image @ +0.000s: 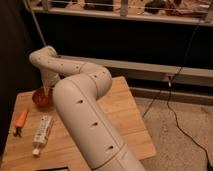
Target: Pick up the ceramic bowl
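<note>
The ceramic bowl [41, 98] is a small orange-red glossy bowl at the far left of the wooden table [125, 115]. It rests on the tabletop. The gripper [47, 91] hangs from the white arm straight down into the bowl, at its right rim. The arm's big white links cover the middle of the table and hide the bowl's right side.
An orange carrot-shaped thing [21, 119] lies at the table's left edge. A white flat packet [42, 133] lies in front of the bowl. A black cable [176, 80] hangs at the right over the speckled floor. A dark wall and rail stand behind the table.
</note>
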You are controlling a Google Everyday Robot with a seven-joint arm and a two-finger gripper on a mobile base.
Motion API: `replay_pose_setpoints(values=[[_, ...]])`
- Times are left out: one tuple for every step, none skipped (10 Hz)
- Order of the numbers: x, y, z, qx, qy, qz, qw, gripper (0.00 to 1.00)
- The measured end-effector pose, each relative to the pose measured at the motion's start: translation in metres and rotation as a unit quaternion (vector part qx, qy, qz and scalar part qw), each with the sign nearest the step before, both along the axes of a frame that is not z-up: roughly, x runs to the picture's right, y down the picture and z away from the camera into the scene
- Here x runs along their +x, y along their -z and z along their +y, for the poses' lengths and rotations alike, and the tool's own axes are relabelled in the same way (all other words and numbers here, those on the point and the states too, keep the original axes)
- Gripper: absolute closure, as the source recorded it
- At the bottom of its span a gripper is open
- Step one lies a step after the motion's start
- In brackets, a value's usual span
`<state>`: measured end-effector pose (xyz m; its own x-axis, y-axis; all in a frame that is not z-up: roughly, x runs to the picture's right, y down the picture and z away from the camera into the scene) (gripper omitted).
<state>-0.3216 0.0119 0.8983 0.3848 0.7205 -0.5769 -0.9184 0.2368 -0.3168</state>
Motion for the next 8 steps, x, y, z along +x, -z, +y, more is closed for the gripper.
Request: replay_pose_setpoints(values=[[-0.001,-0.006,0.004,-0.005,0.002,-0.003,1.0000,0.35],[-0.001,-0.012,0.009,-0.010,0.004,-0.006,0.9999,0.35],[-0.002,-0.017,0.014,-0.017,0.004,-0.010,0.9998,0.35],[-0.002,-0.021,0.017,-0.022,0.004,-0.013,0.9997,0.35],[-0.002,-0.025,0.020,-0.026,0.005,-0.015,0.9995,0.36],[-0.002,-0.030,0.023,-0.033,0.005,-0.019,0.9993,0.45],[-0.001,-0.033,0.026,-0.038,0.006,-0.023,0.9990,0.57],[-0.001,-0.035,0.028,-0.042,0.007,-0.025,0.9988,0.66]])
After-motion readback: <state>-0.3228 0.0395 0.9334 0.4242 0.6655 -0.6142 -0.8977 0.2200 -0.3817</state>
